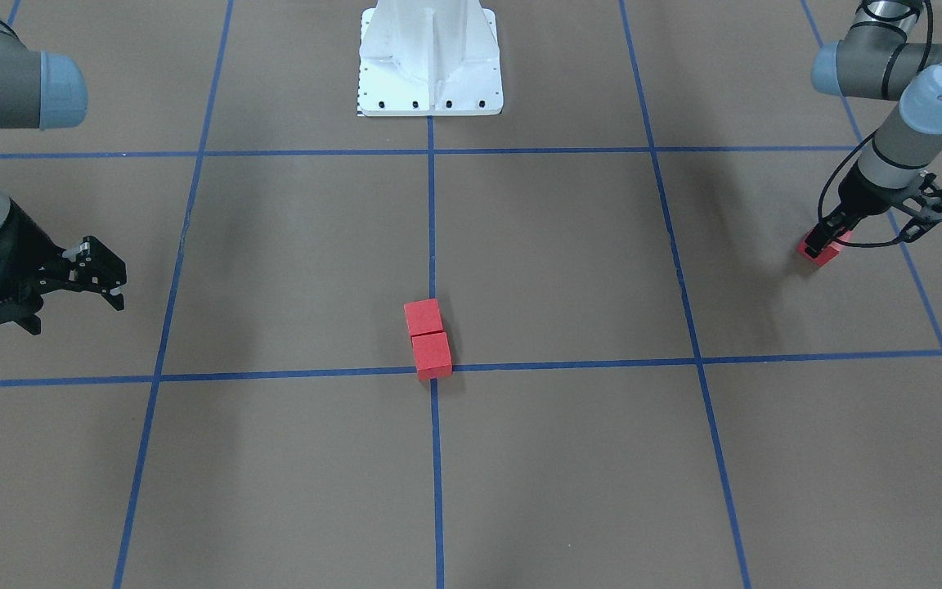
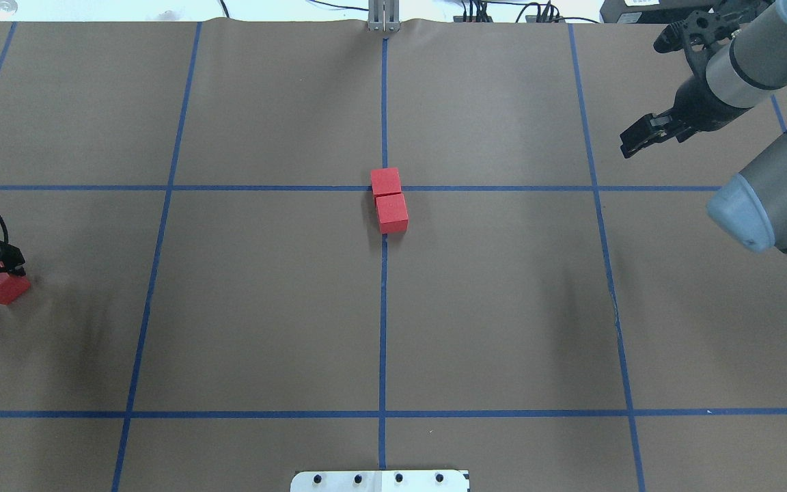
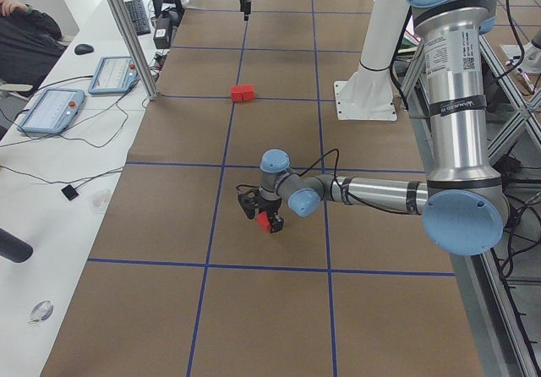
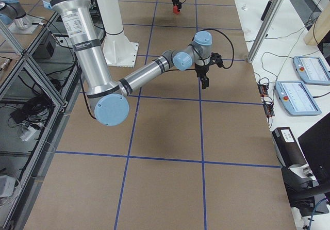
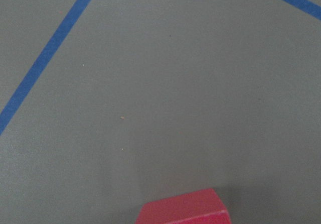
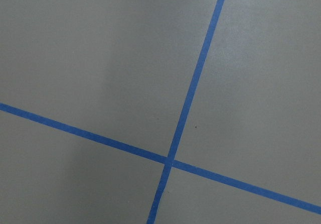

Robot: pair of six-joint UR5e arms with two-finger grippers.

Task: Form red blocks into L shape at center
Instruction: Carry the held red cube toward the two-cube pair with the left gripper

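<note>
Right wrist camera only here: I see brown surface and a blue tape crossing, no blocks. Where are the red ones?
Observer: Two red blocks sit touching in a straight row on the center crossing.
Operator: And the third?
Observer: The third block is far out on the robot's left, gripped by the left gripper.
Operator: My gripper's state?
Observer: The right gripper is open and empty, well off to the robot's right of the pair.
</note>
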